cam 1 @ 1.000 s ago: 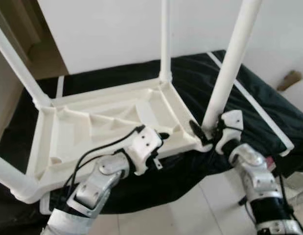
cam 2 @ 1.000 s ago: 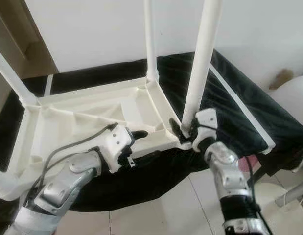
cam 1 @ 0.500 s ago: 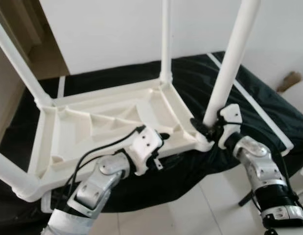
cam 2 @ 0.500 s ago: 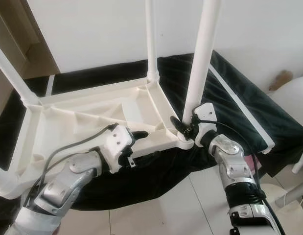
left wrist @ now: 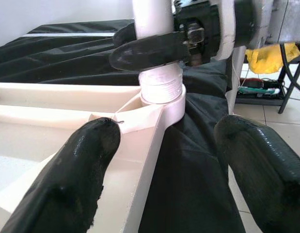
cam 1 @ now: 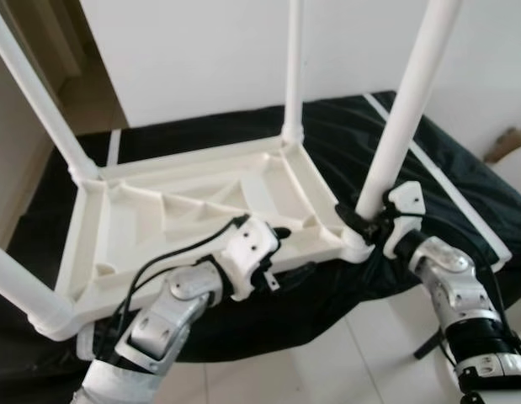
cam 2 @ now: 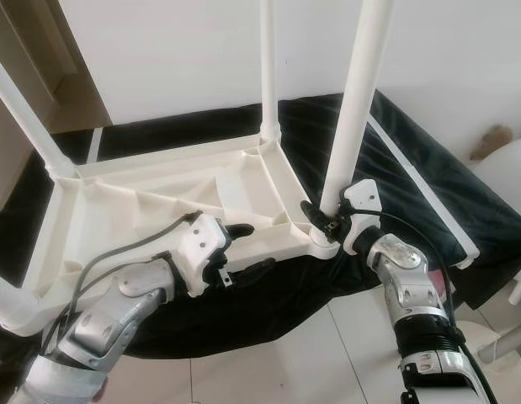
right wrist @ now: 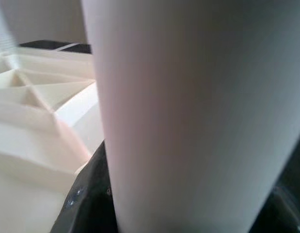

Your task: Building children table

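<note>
Table: the white moulded-plastic children's tabletop (cam 1: 193, 210) lies upside down, ribbed underside up, on a black cloth-covered bed (cam 1: 462, 194), with its near edge at the bed's front edge.
Legs in place: four white round plastic legs stand up from the corners: far left (cam 1: 37, 97), far right (cam 1: 292, 71), near left (cam 1: 16, 290) and the near-right leg (cam 1: 407, 105).
Right hand: the right hand (cam 1: 367, 221) is closed around the base of the near-right leg, just above its corner socket (left wrist: 162, 97); in the right wrist view the leg sits tight between the black fingers.
Left hand: the left hand (left wrist: 164, 170) is spread wide at the tabletop's near edge, one finger (left wrist: 77, 170) over the white rim and the other over the black cloth, gripping nothing; it seems placed to steady the top.
Socket: in the left wrist view a ridged band at the leg's foot shows above the socket collar, so I judge this leg is not fully seated.
Done: all four legs appear fitted; three look finished, though their sockets are too small to check.
Left: driving the near-right leg fully home, letting go, then turning the table onto its feet.
Risk: the long leg could lever the light top off the bed edge.
</note>
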Tool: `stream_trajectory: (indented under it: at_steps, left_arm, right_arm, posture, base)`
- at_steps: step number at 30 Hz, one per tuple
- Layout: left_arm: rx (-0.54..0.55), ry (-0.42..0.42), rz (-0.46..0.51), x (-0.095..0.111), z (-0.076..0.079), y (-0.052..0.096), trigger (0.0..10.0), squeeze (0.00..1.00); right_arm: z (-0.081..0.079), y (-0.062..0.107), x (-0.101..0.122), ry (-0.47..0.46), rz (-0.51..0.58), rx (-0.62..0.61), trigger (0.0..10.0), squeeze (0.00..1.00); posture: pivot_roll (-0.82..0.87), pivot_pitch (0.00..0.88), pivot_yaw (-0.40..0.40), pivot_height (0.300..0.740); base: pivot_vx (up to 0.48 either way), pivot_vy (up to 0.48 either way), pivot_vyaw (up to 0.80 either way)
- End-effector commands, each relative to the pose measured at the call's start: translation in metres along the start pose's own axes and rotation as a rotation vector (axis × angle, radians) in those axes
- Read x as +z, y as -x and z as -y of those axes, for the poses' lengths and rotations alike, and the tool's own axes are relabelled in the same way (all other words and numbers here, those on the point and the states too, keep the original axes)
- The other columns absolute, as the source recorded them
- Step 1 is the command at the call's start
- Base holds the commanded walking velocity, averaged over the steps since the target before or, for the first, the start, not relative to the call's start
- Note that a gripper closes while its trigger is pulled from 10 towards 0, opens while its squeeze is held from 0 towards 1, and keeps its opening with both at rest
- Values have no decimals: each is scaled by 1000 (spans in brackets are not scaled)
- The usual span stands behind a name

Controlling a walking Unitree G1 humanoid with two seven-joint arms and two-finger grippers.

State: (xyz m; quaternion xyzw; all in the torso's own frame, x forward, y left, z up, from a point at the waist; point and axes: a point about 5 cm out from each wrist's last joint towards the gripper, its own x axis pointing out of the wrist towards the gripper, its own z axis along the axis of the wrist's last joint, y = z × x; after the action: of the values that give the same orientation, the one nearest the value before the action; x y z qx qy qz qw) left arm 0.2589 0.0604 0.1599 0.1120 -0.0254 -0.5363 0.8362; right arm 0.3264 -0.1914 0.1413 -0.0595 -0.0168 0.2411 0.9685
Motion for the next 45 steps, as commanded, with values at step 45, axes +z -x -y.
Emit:
stream_trajectory:
  at_steps: [45]
  left_arm:
    - [100, 13, 3, -9, -1, -21, 10000, 0]
  right_arm:
    - [-74, 16, -27, -256, -174, -769, 10000, 0]
  posture:
    - [-18, 0, 24, 740]
  base:
    - [0, 0, 0]
